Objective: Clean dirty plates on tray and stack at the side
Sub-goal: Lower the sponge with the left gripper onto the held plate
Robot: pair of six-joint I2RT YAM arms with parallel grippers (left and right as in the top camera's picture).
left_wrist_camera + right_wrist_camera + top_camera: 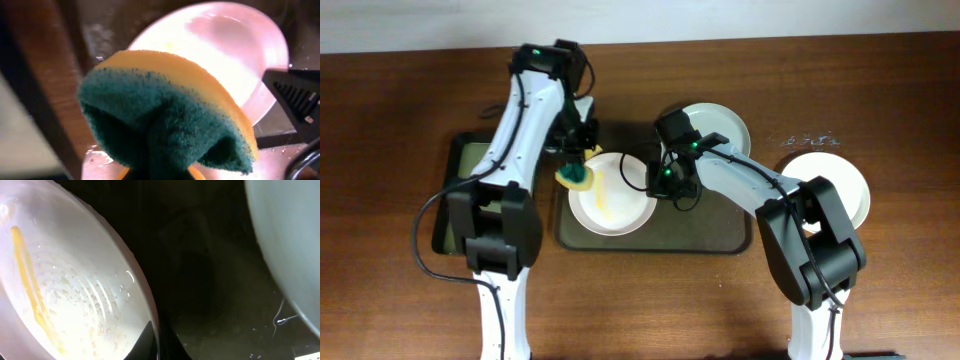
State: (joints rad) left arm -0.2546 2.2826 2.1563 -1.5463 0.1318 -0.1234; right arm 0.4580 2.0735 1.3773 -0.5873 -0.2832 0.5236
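Resting on the tray [720, 246], the yellow-smeared plate [615, 210] is pinched at its right rim by the right end effector [663, 182], while the left end effector [578, 162] squeezes a sponge [576, 178] at its left rim. Another plate [830, 185] sits on the bench [900, 300] beside the tray; a third plate [722, 125] lies at its far right corner.

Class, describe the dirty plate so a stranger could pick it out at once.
Find the large dark tray in the middle of the wooden table. The plate lies in its left half. Unlike the plate at the tray's far right and the one off the tray, it bears a yellow smear, with a green-yellow sponge at its left rim.
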